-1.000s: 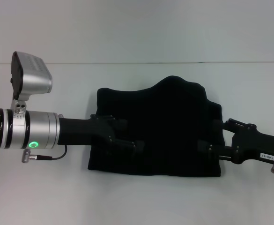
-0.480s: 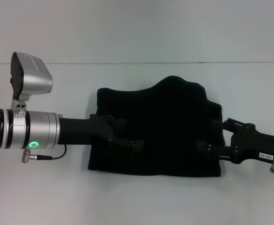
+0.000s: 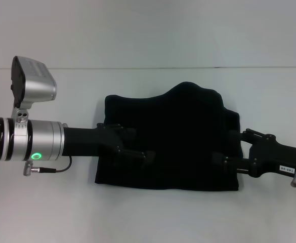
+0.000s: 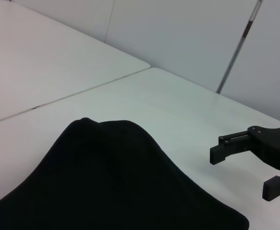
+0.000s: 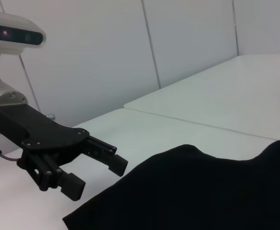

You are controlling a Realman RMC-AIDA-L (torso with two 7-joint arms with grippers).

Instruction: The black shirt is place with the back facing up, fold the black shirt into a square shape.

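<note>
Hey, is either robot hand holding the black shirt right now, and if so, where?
No. Both the left hand and right hand are open and empty above the folded black shirt.

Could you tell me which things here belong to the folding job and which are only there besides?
Part of the job:
- black shirt, folded into a rough rectangle
- left gripper, open over the shirt's left side
- right gripper, open at its right edge

Only there:
- white table
- wall

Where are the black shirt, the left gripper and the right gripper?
black shirt (image 3: 178,136), head view, middle of the folded fabric
left gripper (image 5: 95,165), right wrist view, between its open fingers
right gripper (image 4: 245,168), left wrist view, between its open fingers
</note>
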